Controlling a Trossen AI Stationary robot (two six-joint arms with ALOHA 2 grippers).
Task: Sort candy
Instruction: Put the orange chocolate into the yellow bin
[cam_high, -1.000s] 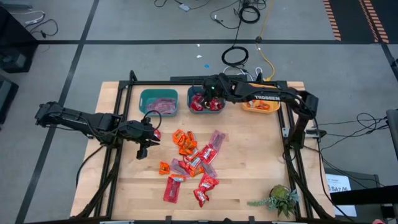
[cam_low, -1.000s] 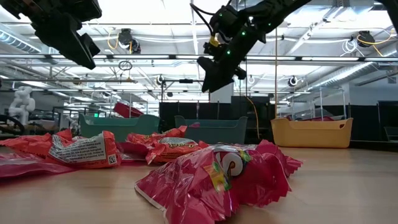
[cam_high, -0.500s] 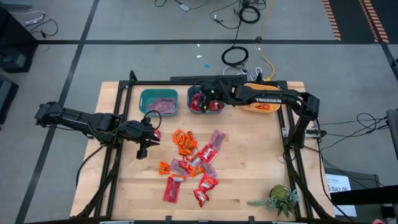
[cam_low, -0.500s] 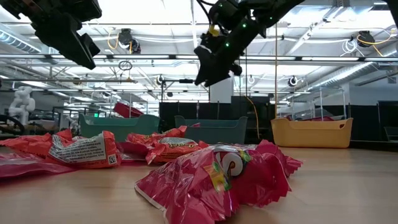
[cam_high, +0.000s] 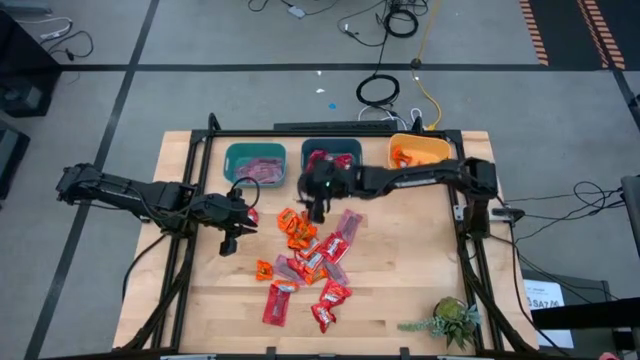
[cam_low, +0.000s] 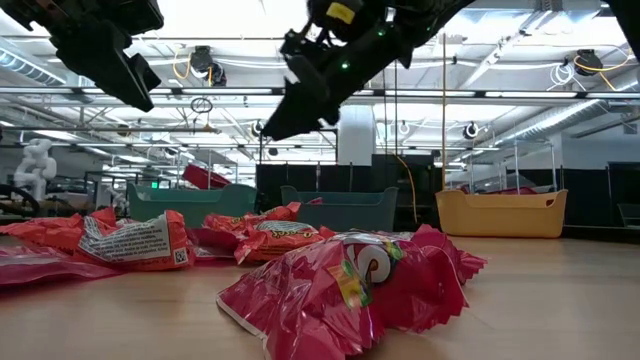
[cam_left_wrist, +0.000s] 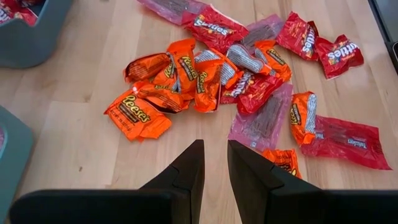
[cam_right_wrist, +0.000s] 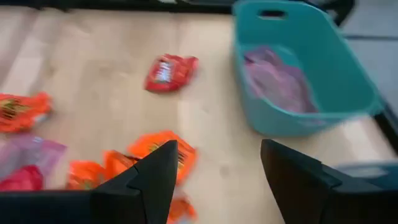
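Right claw: we see the right claw (cam_high: 318, 207) in the middle of the high view, just above the candy (cam_high: 310, 255), its fingers spread apart with nothing between them.
Left claw: the left claw (cam_high: 228, 240) sits left of centre, beside the heap's left edge; its fingers (cam_left_wrist: 186, 171) are nearly together with a thin gap, and we see nothing held.
Candy: most lies loose in a heap on the worktop (cam_high: 400, 280) at centre; more sits in the three bins along the upper middle, pinkish in the left teal bin (cam_high: 254, 163), red in the middle teal bin (cam_high: 332, 160), orange in the yellow bin (cam_high: 418, 151).
Risk: the wrappers overlap, so we judge a descent here could pinch two colours at once, or nudge the slippery packets apart.
Second risk: the two claws are near each other over the same heap; we think a reach by both could make them collide.
Pose: the right arm stretches leftward from its base at the right edge, wrist tipped down; the left arm reaches in from the left edge.
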